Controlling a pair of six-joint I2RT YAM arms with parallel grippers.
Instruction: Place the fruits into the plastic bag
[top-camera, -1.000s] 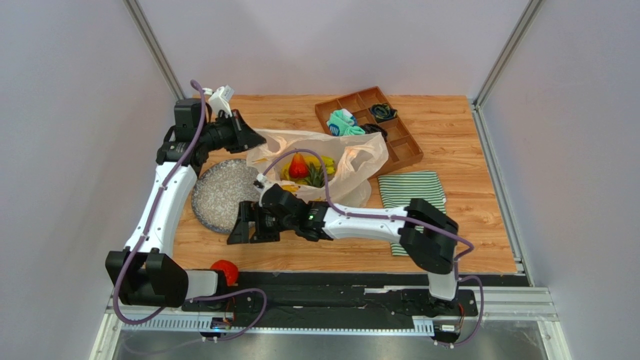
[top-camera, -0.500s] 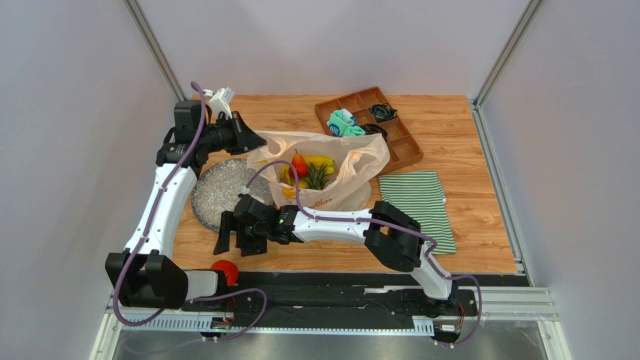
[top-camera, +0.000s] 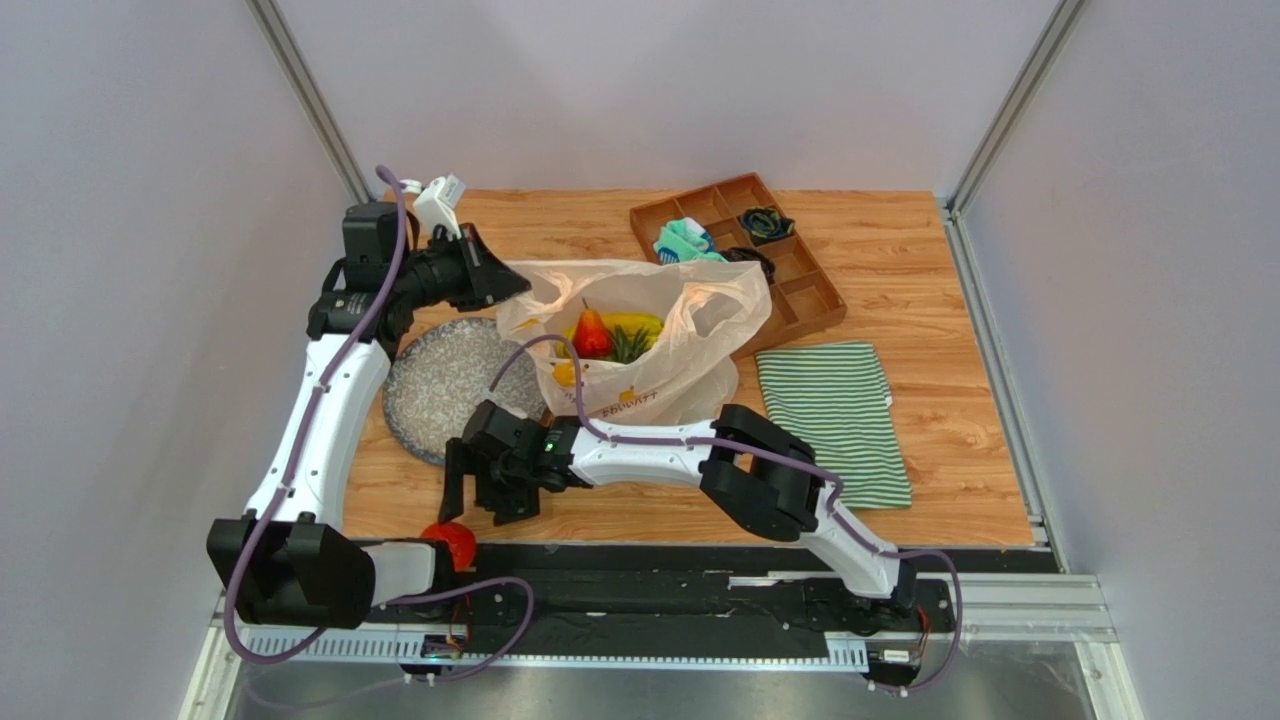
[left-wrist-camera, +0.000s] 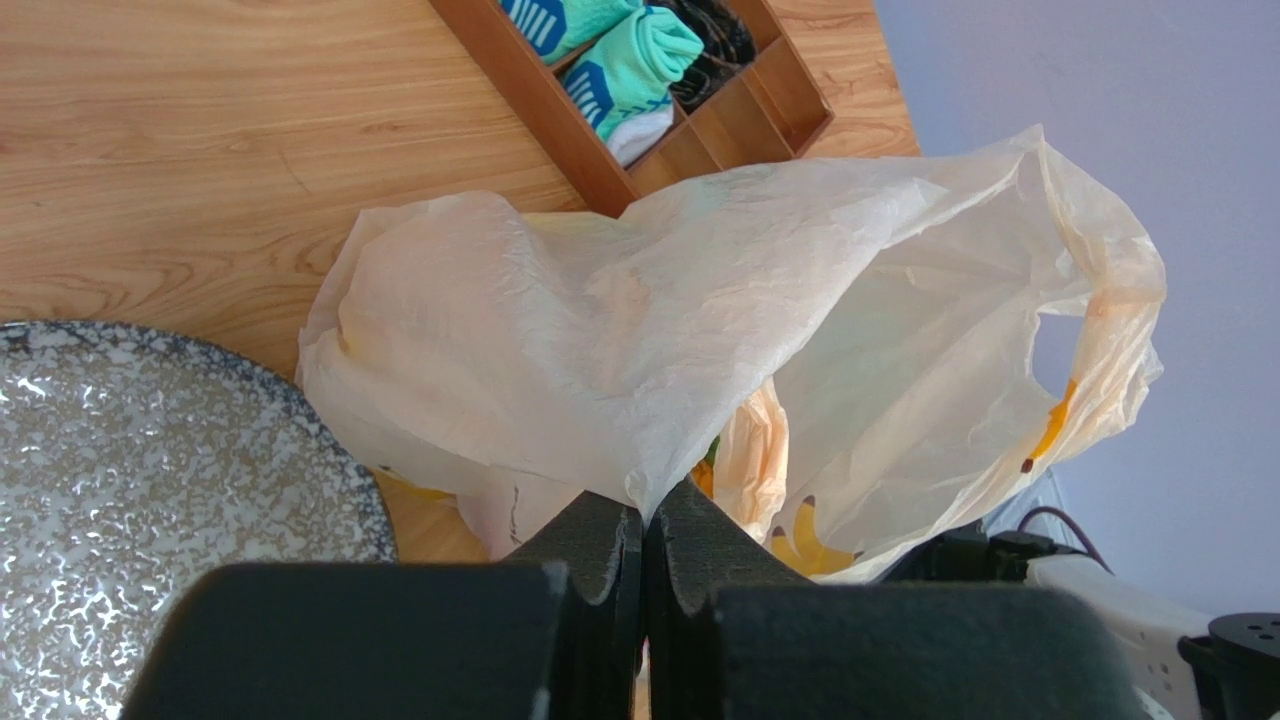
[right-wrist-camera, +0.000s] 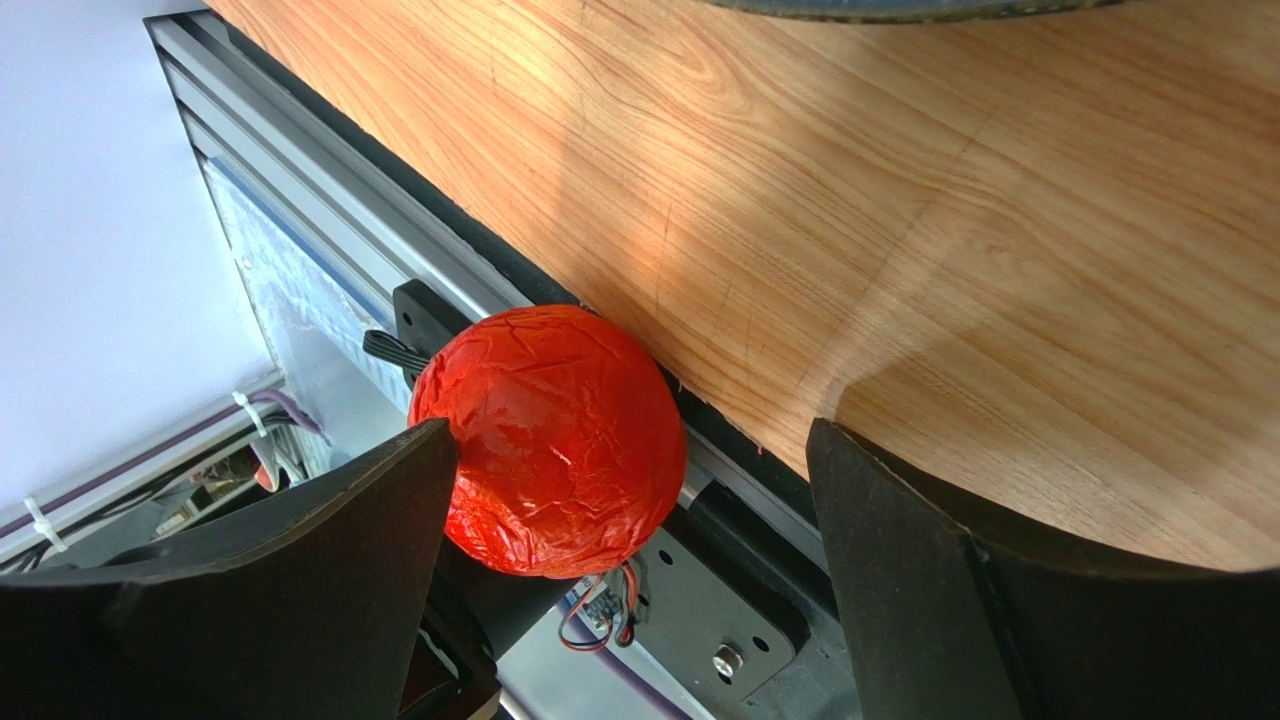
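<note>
The plastic bag (top-camera: 661, 353) lies open mid-table with a red fruit (top-camera: 592, 336) and a yellow banana (top-camera: 639, 323) showing inside. My left gripper (top-camera: 505, 282) is shut on the bag's left rim (left-wrist-camera: 646, 488), holding it up. A red, crinkly round fruit (top-camera: 448, 543) rests off the wood, on the black rail at the table's near edge beside the left arm's base. My right gripper (top-camera: 478, 495) hangs open just behind it. In the right wrist view the red fruit (right-wrist-camera: 549, 443) sits against the left finger (right-wrist-camera: 301, 578) of my open right gripper (right-wrist-camera: 628, 443); the right finger (right-wrist-camera: 977, 600) stands apart.
A speckled grey plate (top-camera: 443, 387) lies left of the bag, behind the right gripper. A brown divided tray (top-camera: 796, 293) with teal and black cloth bundles stands at the back. A green-and-white striped cloth (top-camera: 834, 408) lies to the right. Wires and the metal rail (right-wrist-camera: 346, 240) border the near edge.
My right arm has swung left and toward the near edge, away from the bag and over to the red fruit. The left gripper still holds the bag's rim.
</note>
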